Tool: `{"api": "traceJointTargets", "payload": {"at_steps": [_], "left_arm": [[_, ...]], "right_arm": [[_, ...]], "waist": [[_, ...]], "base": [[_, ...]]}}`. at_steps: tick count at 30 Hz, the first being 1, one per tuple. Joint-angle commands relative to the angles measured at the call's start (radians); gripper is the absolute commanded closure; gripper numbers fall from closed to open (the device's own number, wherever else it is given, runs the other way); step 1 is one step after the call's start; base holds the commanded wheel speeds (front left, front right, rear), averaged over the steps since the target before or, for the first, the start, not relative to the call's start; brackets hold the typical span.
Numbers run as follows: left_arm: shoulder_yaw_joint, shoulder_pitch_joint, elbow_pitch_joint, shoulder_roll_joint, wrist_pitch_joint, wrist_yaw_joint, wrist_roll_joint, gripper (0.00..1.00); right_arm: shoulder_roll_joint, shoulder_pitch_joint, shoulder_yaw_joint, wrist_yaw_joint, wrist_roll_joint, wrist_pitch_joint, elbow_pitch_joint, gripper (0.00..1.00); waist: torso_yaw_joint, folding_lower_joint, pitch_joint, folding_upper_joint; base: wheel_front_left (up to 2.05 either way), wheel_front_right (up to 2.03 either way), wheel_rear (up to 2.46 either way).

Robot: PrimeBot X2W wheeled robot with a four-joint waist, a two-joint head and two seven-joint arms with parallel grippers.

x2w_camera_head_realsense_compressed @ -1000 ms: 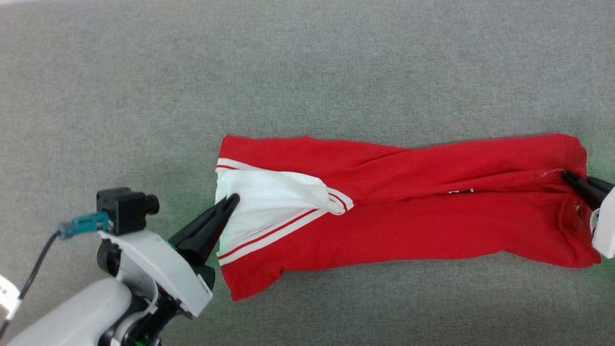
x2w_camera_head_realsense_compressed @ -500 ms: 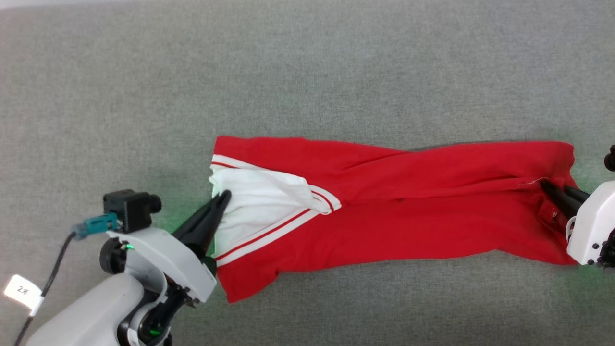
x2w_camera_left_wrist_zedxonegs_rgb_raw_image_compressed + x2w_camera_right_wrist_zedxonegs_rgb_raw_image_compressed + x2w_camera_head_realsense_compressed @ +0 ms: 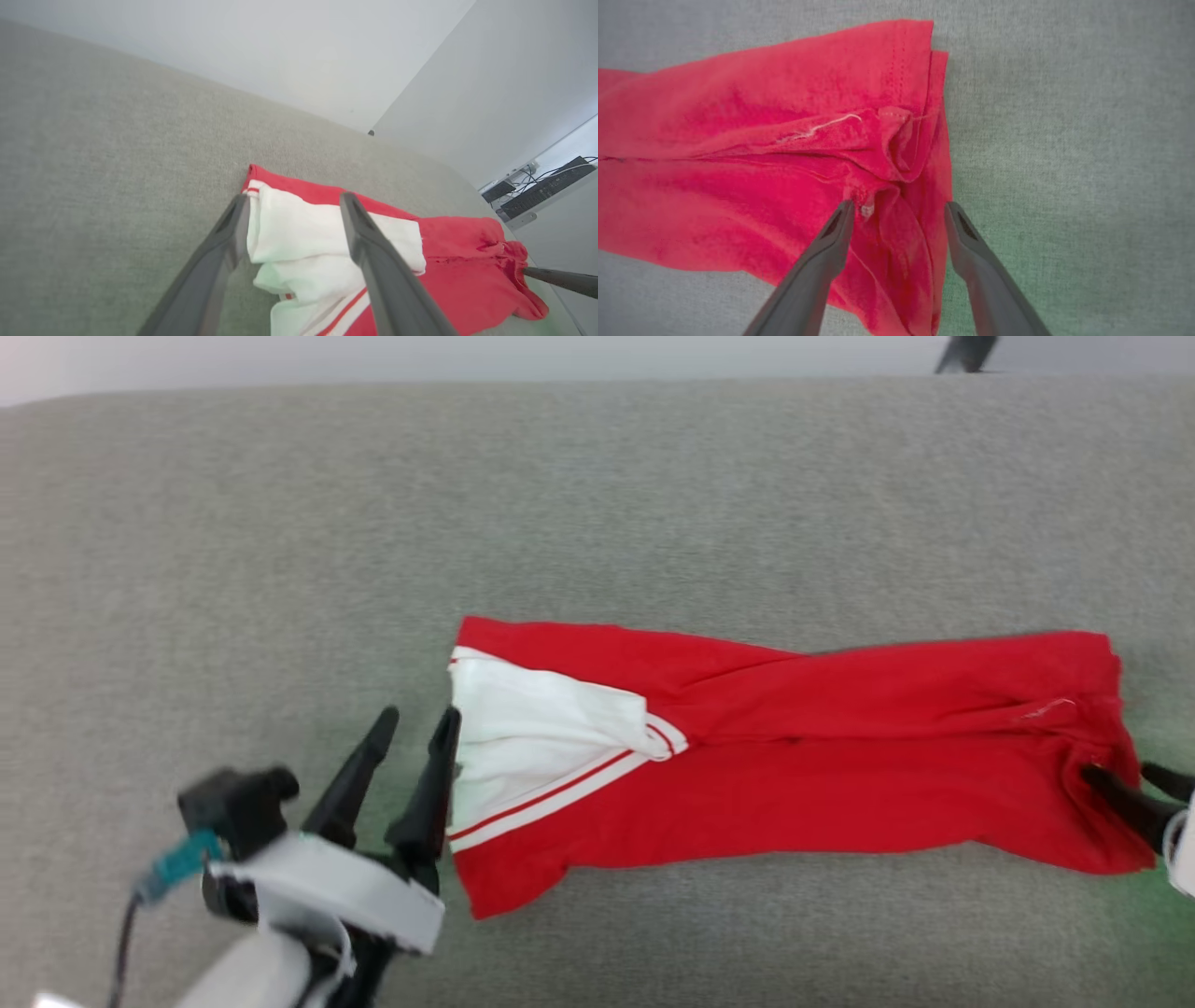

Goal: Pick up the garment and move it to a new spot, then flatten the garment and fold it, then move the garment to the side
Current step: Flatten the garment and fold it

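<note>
The garment (image 3: 803,775) is a red T-shirt folded into a long strip lying left to right on the grey surface, with a white sleeve end and striped bands at its left end (image 3: 299,233). My left gripper (image 3: 418,716) stands open just off that left end, its right finger against the white edge. In the left wrist view, the left gripper (image 3: 295,198) straddles the sleeve's near corner with nothing pinched. At the right end, my right gripper (image 3: 1117,771) is open over the crumpled red hem (image 3: 896,154). The right gripper (image 3: 899,205) holds no cloth.
The grey fabric surface (image 3: 597,504) extends wide around the garment, with its far edge near the top of the head view. A dark object (image 3: 966,350) stands beyond that edge. A white wall and a desk with cables (image 3: 537,186) lie past the surface.
Both grippers have opened and let go of the garment's ends, which now lie on the surface. The left gripper has drawn back slightly. The head camera has shifted, showing the far edge.
</note>
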Motion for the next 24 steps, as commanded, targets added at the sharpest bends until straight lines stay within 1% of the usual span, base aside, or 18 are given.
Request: {"api": "traceJointTargets", "payload": {"at_steps": [1, 3, 6, 9, 11, 14, 19, 24], "left_arm": [[0.031, 0.036, -0.012, -0.020, 0.001, 0.012, 0.058, 0.00], [0.083, 0.086, -0.029, -0.073, 0.001, 0.017, 0.140, 0.00], [0.139, 0.142, -0.028, -0.132, 0.001, 0.012, 0.282, 0.00], [0.175, 0.179, -0.011, -0.179, 0.000, 0.011, 0.414, 0.00], [0.187, 0.197, 0.010, -0.196, 0.000, 0.007, 0.499, 0.00], [0.215, 0.201, 0.032, -0.235, 0.000, -0.014, 0.566, 0.00], [0.269, 0.203, 0.058, -0.288, 0.000, -0.058, 0.630, 0.00], [0.312, 0.197, 0.074, -0.336, 0.000, -0.100, 0.678, 0.00]], "right_arm": [[-0.002, 0.017, -0.020, -0.001, 0.005, 0.021, -0.002, 0.00], [-0.003, 0.024, -0.050, -0.001, 0.004, 0.054, 0.004, 0.00], [-0.002, 0.016, -0.096, -0.001, -0.009, 0.093, 0.016, 0.00], [0.002, -0.007, -0.127, -0.001, -0.030, 0.147, 0.034, 0.00], [0.003, -0.024, -0.142, -0.001, -0.039, 0.182, 0.039, 0.00], [0.010, -0.055, -0.173, -0.001, -0.078, 0.208, 0.063, 0.00], [0.030, -0.083, -0.189, -0.001, -0.163, 0.271, 0.119, 0.00], [0.075, -0.059, -0.157, -0.001, -0.215, 0.313, 0.163, 0.00]], "waist": [[0.027, 0.0000, -0.009, 0.0000], [0.047, 0.0000, -0.006, 0.0000], [0.077, 0.0000, -0.001, 0.0000], [0.098, 0.0000, 0.002, 0.0000], [0.110, 0.0000, 0.005, 0.0000], [0.127, 0.0000, 0.010, 0.0000], [0.147, 0.0000, 0.021, 0.0000], [0.156, 0.0000, 0.032, 0.0000]], "base": [[0.00, 0.00, 0.00], [0.00, 0.00, 0.00], [0.00, 0.00, 0.00], [0.00, 0.00, 0.00], [0.00, 0.00, 0.00], [0.00, 0.00, 0.00], [0.00, 0.00, 0.00], [0.00, 0.00, 0.00]]}}
